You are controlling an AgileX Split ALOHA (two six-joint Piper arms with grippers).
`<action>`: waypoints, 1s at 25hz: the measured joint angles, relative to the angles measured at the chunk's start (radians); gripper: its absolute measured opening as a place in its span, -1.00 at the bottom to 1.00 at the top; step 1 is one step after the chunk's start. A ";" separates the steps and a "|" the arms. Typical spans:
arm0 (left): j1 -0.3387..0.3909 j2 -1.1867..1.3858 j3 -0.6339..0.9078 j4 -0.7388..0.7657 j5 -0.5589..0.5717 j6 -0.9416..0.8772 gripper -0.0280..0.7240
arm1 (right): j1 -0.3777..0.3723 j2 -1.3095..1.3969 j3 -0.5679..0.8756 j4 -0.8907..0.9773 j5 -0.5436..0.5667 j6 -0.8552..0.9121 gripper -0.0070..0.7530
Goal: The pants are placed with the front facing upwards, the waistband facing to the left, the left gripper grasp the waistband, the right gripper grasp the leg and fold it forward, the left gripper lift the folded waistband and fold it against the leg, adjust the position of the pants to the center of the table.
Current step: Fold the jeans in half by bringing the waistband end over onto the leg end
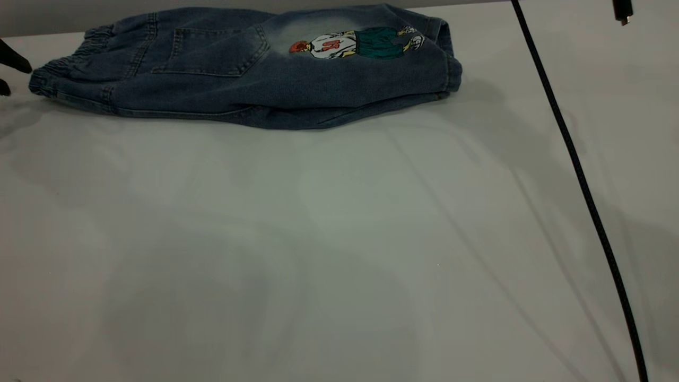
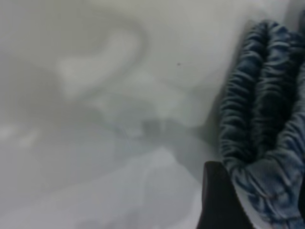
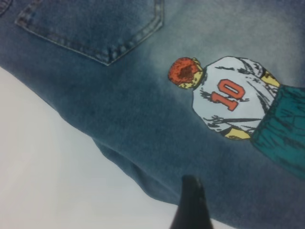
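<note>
Folded pants (image 1: 254,79) are lying at the white tabletop's (image 1: 318,239) far edge, the left pincer (image 1: 8,74) spreading beside the waistband (image 2: 257,119), while the right pincer's state cannot be told.

waistband (image 2: 259,109): ruched blue denim, bunched into tight gathers, folded so two puffy ridges run side by side with a dark crease between them
pants (image 2: 276,191): only a bit of smoother denim with a stitched seam shows below the gathers
left pincer: two dark fingers (image 2: 219,200) in shot, one just a sliver at the right edge, the other right against the lower end of the elastic, looks like it's touching the fabric
desk (image 2: 95,95): pale grey, plain, soft shadows and blurry lighter patches all over it, tiny dark speck near the cloth
</note>
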 joint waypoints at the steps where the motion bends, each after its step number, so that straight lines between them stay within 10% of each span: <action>1: 0.000 0.004 0.000 -0.010 -0.005 0.004 0.04 | 0.000 0.000 0.000 0.001 0.003 0.000 0.23; 25: -0.002 0.005 0.000 -0.229 -0.018 0.050 0.12 | 0.000 0.000 0.000 0.002 0.007 -0.003 0.23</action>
